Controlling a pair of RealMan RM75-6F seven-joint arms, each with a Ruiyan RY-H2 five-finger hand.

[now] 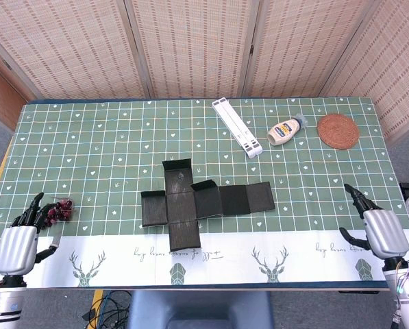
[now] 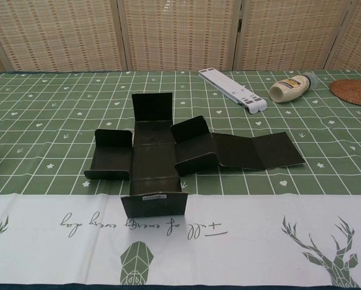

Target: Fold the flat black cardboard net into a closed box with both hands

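Observation:
The black cardboard net [image 1: 197,201] lies flat in the middle of the table, cross-shaped with a long arm reaching right; in the chest view the net [image 2: 168,154] has its flaps well raised at the creases. My left hand [image 1: 20,240] hovers at the table's front left corner, fingers spread, holding nothing. My right hand [image 1: 379,227] hovers at the front right edge, fingers apart and empty. Both hands are well away from the net. Neither hand shows in the chest view.
A white folding stand [image 1: 237,127], a mayonnaise bottle [image 1: 285,131] and a woven coaster [image 1: 338,130] lie at the back right. A small dark red cluster [image 1: 59,210] sits next to my left hand. A green patterned cloth [image 1: 88,151] covers the table.

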